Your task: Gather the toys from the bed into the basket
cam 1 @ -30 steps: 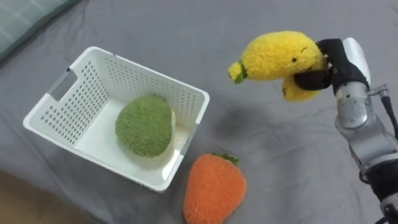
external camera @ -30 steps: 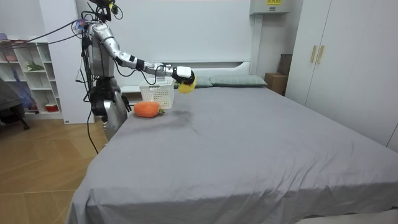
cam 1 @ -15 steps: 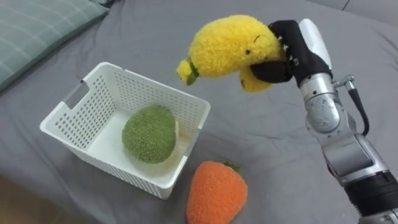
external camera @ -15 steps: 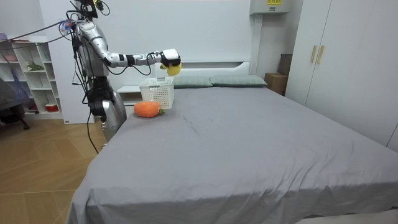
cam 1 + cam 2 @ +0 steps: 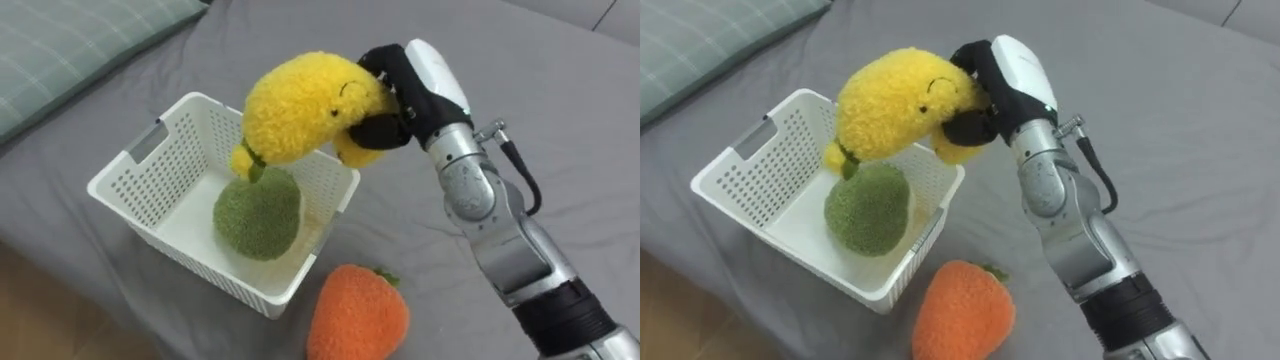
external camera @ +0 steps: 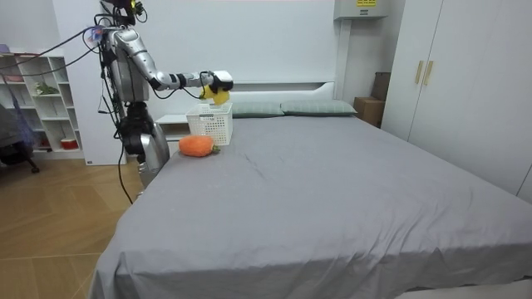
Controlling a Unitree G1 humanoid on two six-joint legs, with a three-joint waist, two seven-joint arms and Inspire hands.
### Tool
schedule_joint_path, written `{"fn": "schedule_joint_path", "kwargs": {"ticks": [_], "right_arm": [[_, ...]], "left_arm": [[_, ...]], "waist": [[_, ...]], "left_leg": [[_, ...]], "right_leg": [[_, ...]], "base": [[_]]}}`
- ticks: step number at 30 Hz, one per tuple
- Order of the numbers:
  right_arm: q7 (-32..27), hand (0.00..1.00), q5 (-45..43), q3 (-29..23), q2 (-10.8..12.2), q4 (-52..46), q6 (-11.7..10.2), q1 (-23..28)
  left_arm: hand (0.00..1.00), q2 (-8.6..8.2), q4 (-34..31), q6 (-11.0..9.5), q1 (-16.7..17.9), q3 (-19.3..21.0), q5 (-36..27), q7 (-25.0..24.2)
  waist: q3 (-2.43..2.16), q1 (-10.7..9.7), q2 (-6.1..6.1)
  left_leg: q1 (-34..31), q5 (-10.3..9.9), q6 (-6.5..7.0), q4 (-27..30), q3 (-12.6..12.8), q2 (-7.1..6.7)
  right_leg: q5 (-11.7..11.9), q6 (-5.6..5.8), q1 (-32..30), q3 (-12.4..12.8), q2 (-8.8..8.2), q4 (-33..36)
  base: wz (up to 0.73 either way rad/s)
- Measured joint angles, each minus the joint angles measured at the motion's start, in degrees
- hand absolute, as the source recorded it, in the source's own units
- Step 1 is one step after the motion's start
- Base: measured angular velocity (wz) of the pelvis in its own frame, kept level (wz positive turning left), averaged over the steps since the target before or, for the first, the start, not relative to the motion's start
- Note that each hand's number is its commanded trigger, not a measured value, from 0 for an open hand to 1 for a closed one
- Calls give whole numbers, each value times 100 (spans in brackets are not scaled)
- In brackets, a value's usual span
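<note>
yellow plush toy (image 5: 300, 105) in right hand (image 5: 405, 85), over basket (image 5: 160, 200)

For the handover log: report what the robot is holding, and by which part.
The right hand holds the yellow plush toy by the end opposite its green stem, fingers curled round it, above the white basket.

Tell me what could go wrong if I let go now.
1. The yellow toy, held in the right hand, hangs over the far wall of the basket; it may catch the rim and tumble onto the bed.
2. The green toy fills that side, so it could bounce out.
</note>
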Motion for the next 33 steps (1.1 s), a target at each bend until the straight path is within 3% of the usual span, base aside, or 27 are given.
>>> {"fn": "schedule_joint_path", "kwargs": {"ticks": [5,12,13,14,15,16,17,18,26,33], "right_arm": [[366,100,-195,236,190,0,189,-139],[502,100,-196,256,514,267,304,-410],[502,95,-205,257,538,294,303,-412],[501,65,-228,257,583,377,305,-414],[502,55,-288,262,596,412,329,-413],[502,24,-299,266,596,412,351,-413],[501,18,-307,267,595,429,372,-413],[485,0,-309,267,594,456,380,-413],[221,0,-314,306,588,1109,367,-417],[184,0,-266,305,438,1151,350,-417]], "left_arm": [[0,-30,-113,64,-6,11,85,-65],[0,-70,-107,197,62,21,371,-105],[0,-74,-109,215,72,22,460,-117],[0,-89,-113,246,90,35,597,-145],[0,-131,-114,270,93,118,711,-160],[0,-143,-114,279,96,135,717,-162],[0,-154,-115,315,105,146,750,-186],[0,-169,-115,329,112,185,815,-224],[0,-179,-117,349,144,227,821,-232],[0,-184,-114,349,199,423,816,-257]], "waist": [[7,267,-19],[24,442,-80],[23,445,-87],[21,458,-94],[25,483,-99],[28,504,-102],[30,533,-107],[32,566,-113],[44,695,-157],[61,698,-204]], "left_leg": [[-30,0,1,21,-79,-20],[-35,3,1,83,-269,-82],[-43,5,-2,88,-288,-88],[-64,6,-3,107,-304,-96],[-91,6,-3,129,-323,-105],[-98,7,-2,130,-333,-110],[-103,7,-2,133,-348,-116],[-104,7,-2,130,-359,-117],[-135,13,-1,169,-394,-126],[-129,13,0,173,-406,-130]], "right_leg": [[3,5,4,-144,-4,-7],[-11,33,118,-224,0,-96],[-13,36,117,-226,0,-96],[-14,38,116,-232,-1,-96],[-14,38,110,-250,-4,-96],[-14,39,108,-262,-6,-95],[-14,39,109,-281,-8,-93],[-13,40,113,-296,-9,-88],[-14,45,117,-443,-57,-92],[-14,46,123,-419,-60,-96]], "base": [[10],[12],[17],[12],[10],[8],[6],[5],[5],[1]]}}
